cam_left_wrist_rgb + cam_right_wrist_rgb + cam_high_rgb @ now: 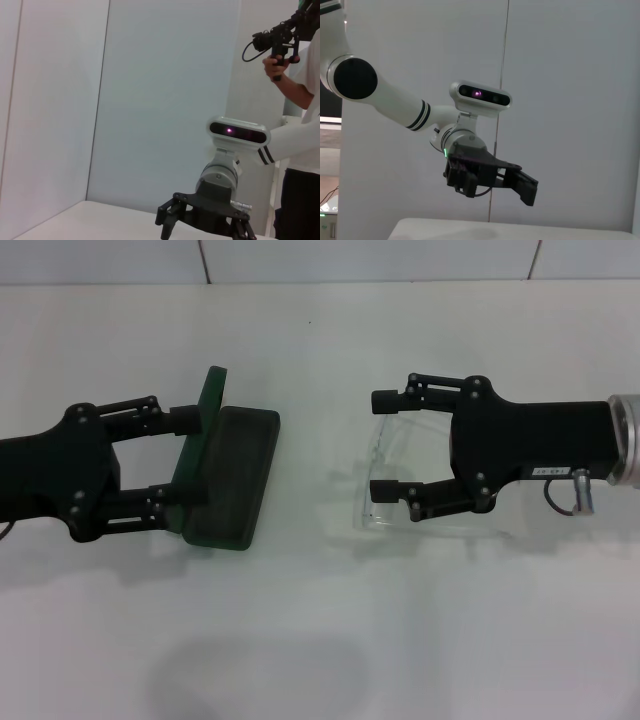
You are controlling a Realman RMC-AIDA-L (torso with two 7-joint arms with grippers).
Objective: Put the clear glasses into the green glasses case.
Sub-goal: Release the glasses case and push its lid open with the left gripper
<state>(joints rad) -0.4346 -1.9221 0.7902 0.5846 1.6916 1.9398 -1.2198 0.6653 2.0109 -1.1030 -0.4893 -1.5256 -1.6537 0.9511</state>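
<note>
The green glasses case (238, 475) lies open left of centre, its lid (211, 400) standing up on the left side and the dark lining facing up. My left gripper (195, 460) is open, and both fingertips hover well above the lid. The clear glasses (362, 512) lie on the white table right of centre, apart from the case. My right gripper (378, 445) is open, with both fingers well above the glasses. The left wrist view shows the right gripper (205, 230) far off.
The white table (320, 640) ends at a tiled wall (300, 260) behind. A gap of bare table separates the case from the glasses. A person holding a camera rig (280, 40) stands beyond the right arm. The right wrist view shows the left arm (395, 107).
</note>
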